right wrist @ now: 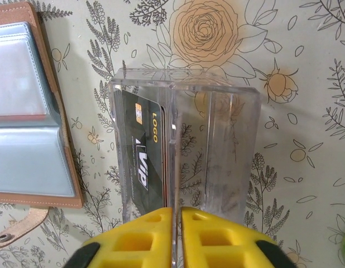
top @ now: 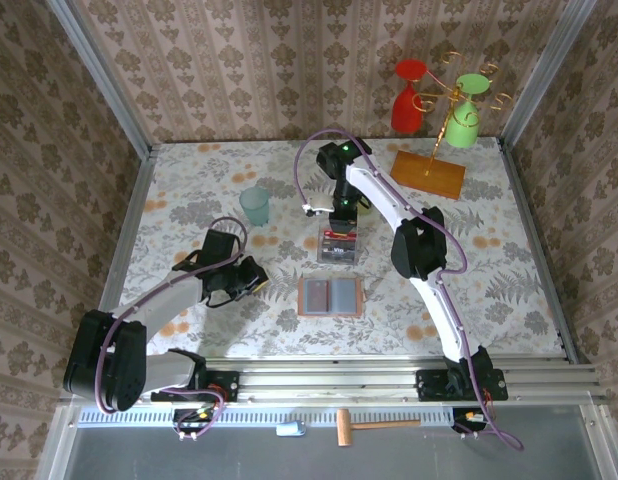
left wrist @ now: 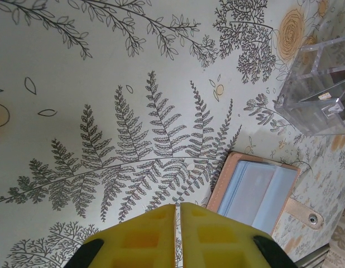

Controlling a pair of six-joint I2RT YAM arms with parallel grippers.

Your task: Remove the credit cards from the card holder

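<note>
At centre of the top view, the card holder (top: 330, 296) lies open and flat, long axis left to right, a card apparently still in its left pocket. Just above it, the credit cards (right wrist: 140, 151) stand on edge in the clear tray (right wrist: 217, 92). The right gripper (right wrist: 176, 215) hangs over the tray, pads nearly together, gripping nothing. The left gripper (left wrist: 177, 215), also closed and empty, sits left of the holder. The floral tablecloth (top: 469, 290) is flat, and the green cup (top: 255, 205) is well apart.

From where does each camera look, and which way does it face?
Top external: above and behind the bases, facing down at the table; both arms, left hand and right hand.
Left wrist: on the left arm, facing down at the table; its yellow fingers below.
Right wrist: over the clear tray, facing down at the credit cards inside; yellow fingers below.
Shared: both wrist views show the card holder and the clear tray.
</note>
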